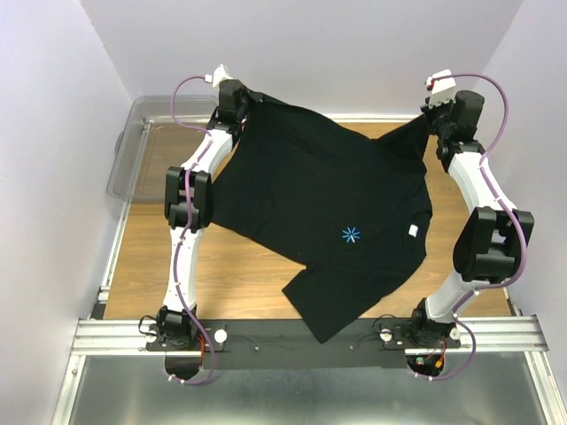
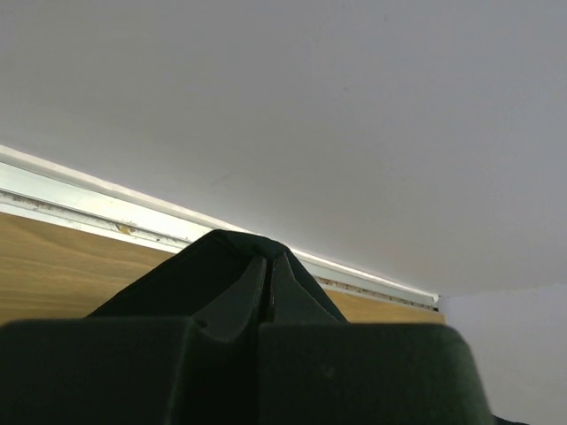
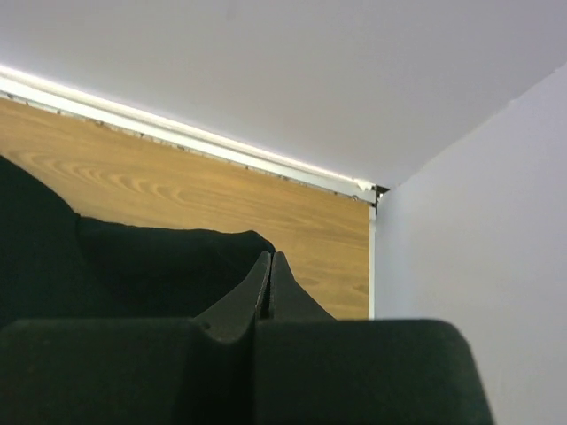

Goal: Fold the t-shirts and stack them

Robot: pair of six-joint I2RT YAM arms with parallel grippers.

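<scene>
Left gripper (image 2: 267, 264), right gripper (image 3: 268, 264) pinch black t-shirt (image 1: 328, 195), spread, white tag (image 1: 413, 231).

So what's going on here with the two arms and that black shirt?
Both arms are holding one black t-shirt spread out between them above the wooden table. The left gripper and the right gripper are each shut on a far corner of it. Its near end trails over the rail by their bases. It looks unfolded so far, and nothing is touching the clear bin at the far left.
</scene>
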